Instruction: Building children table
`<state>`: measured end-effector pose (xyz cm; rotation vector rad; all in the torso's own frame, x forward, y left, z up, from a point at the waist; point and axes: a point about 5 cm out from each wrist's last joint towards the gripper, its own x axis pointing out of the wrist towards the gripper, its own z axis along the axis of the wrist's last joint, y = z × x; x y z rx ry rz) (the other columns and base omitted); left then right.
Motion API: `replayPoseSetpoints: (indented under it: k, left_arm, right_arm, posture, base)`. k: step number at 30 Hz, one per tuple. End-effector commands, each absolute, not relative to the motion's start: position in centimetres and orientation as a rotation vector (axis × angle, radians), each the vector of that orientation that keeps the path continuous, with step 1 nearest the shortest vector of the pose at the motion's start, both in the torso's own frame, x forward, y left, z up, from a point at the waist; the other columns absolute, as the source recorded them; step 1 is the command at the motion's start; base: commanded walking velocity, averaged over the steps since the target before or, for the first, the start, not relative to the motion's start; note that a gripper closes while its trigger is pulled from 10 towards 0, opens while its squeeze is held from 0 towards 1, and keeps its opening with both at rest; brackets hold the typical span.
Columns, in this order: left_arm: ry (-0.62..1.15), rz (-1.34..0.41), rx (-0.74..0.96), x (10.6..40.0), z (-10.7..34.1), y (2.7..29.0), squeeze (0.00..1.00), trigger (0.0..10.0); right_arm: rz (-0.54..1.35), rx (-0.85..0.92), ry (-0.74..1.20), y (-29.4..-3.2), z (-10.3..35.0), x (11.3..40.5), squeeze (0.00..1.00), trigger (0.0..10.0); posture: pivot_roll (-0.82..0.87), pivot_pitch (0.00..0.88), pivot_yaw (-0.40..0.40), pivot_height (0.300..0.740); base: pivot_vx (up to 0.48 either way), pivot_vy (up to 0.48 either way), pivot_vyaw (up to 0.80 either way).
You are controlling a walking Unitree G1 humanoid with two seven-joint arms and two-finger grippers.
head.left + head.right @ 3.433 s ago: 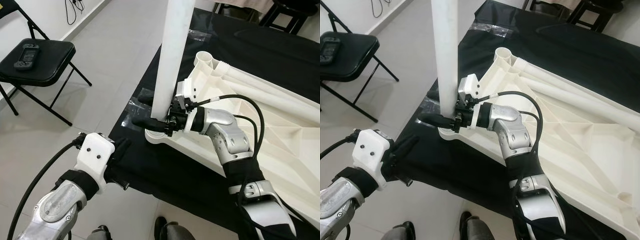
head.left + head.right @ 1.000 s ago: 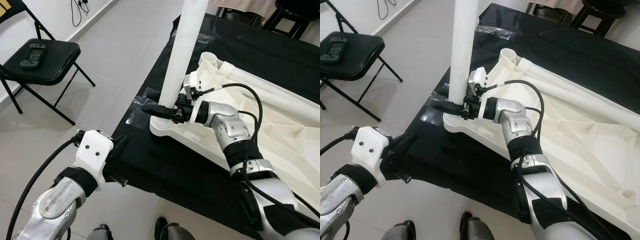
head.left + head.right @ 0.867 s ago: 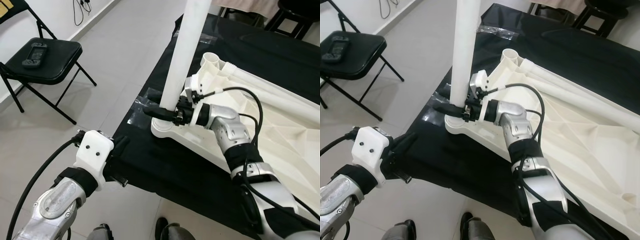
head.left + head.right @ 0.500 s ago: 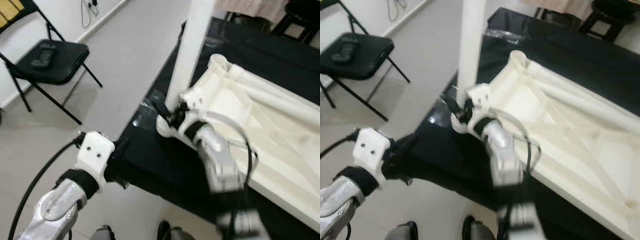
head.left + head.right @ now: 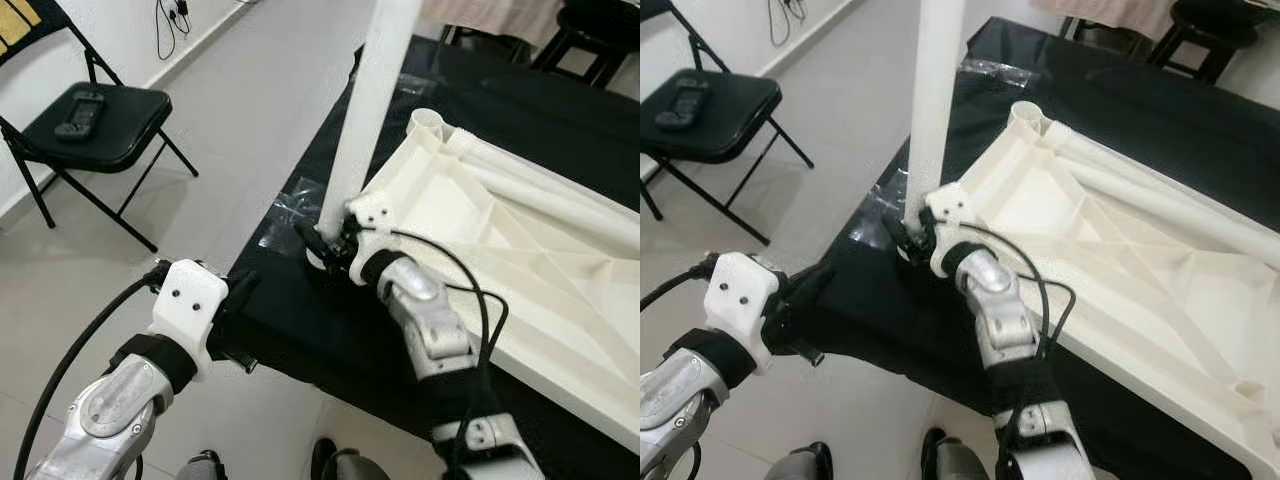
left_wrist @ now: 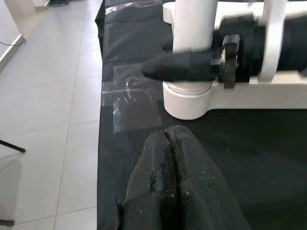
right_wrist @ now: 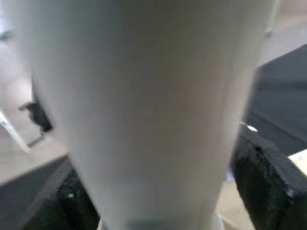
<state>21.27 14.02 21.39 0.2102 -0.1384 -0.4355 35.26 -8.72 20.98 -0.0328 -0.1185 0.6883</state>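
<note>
Up in the eye view, the right gripper [image 5: 322, 243] is open around the white leg [image 5: 366, 120], likely to keep it straight in the tabletop [image 5: 520, 230] corner. Left wrist view: the left gripper [image 6: 171, 140], fingers pressed together, waits near the socket [image 6: 188, 99]. Right wrist view: black fingers [image 7: 266, 167] sit on both sides of the leg.

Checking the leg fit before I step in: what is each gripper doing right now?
Left gripper: shut, holding nothing, over the black cloth.
Right gripper: open around the white table leg, near its socket.
</note>
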Motion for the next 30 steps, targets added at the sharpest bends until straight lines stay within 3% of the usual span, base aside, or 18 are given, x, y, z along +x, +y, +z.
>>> replayPoseSetpoints:
  k: [1,2,3,8,18,19,20,21,22,30]
  left_arm:
    - [-0.124,-0.440,0.198,21.2,21.1,14.0,0.00,10.0]
    - [-0.124,-0.440,0.198,21.2,21.1,14.0,0.00,10.0]
    - [-0.125,-0.438,0.198,21.2,21.1,14.0,0.00,10.0]
    - [-0.128,-0.442,0.195,21.2,21.1,13.7,0.00,10.0]
    - [-0.128,-0.433,0.196,21.1,21.1,13.8,0.00,10.0]
    - [-0.127,-0.431,0.196,21.1,21.1,13.8,0.00,10.0]
    - [-0.127,-0.431,0.196,21.1,21.1,13.8,0.00,10.0]
    - [-0.127,-0.431,0.196,21.0,21.1,13.8,0.00,10.0]
    - [-0.127,-0.430,0.197,21.0,21.1,13.8,0.00,10.0]
    - [-0.125,-0.431,0.200,20.9,21.1,13.8,0.00,10.0]
  right_arm:
    - [0.803,-0.014,-0.148,-8.1,21.8,35.0,0.60,10.0]
    - [0.803,-0.014,-0.148,-8.1,21.8,35.0,0.60,10.0]
    - [0.886,-0.017,-0.168,-7.9,22.3,35.0,0.00,10.0]
    - [1.294,-0.164,-0.193,-7.3,22.8,34.4,0.00,10.0]
    - [1.461,-0.160,-0.134,-7.1,23.9,35.5,0.00,10.0]
    - [1.481,-0.150,-0.129,-7.1,24.1,35.6,0.00,6.4]
    - [1.481,-0.150,-0.129,-7.1,24.1,35.6,0.00,6.4]
    - [1.516,-0.133,-0.116,-7.3,24.2,35.6,0.00,0.6]
    - [1.556,-0.123,-0.103,-7.6,24.2,35.7,0.00,0.0]
    - [1.558,-0.105,-0.086,-9.0,23.4,36.0,0.00,0.0]
  posture:
    - [0.12,0.282,-0.139,0.740]
    - [0.12,0.282,-0.139,0.740]
    - [0.12,0.280,-0.140,0.740]
    - [0.13,0.279,-0.140,0.740]
    - [0.15,0.282,-0.145,0.740]
    - [0.15,0.282,-0.145,0.740]
    - [0.15,0.282,-0.145,0.740]
    - [0.15,0.280,-0.148,0.740]
    - [0.16,0.281,-0.146,0.740]
    - [0.16,0.289,-0.138,0.740]
  base:
    - [0.000,0.000,0.00]
    - [0.000,0.000,0.00]
    - [0.000,0.000,0.00]
    - [0.000,0.000,0.00]
    - [0.000,0.000,0.00]
    - [0.000,0.000,0.00]
    - [0.000,0.000,0.00]
    - [0.000,0.000,0.00]
    - [0.000,0.000,0.00]
    - [0.000,0.000,0.00]
